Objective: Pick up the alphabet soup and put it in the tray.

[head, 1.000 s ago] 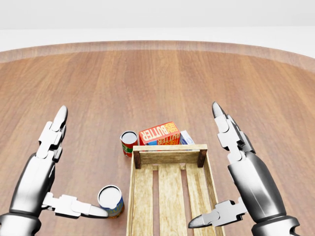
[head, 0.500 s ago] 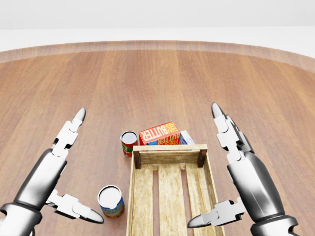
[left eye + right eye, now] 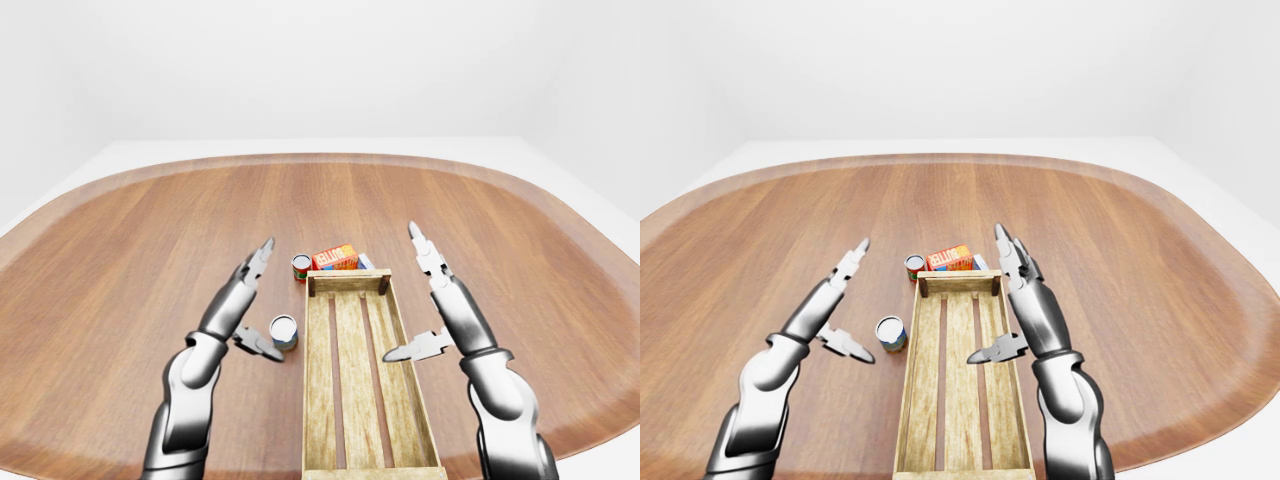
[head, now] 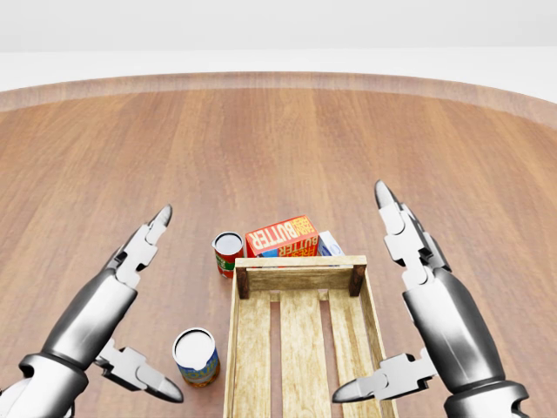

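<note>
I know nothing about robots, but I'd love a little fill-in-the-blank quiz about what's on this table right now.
1. The long slatted wooden tray holds ____ objects.
2. The orange butter box lies just beyond the tray's ____ end in the head view.
3. The blue-labelled can stands beside the tray's ____ side, near the robot's left hand.
4. The fingers of the right hand are ____, gripping nothing.

Missing words: no; top; left; open

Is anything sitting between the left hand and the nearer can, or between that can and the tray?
Nothing visible. The left hand is open beside the can, with bare table between them. The can stands just left of the tray; only the tray's low side wall separates them.
</note>
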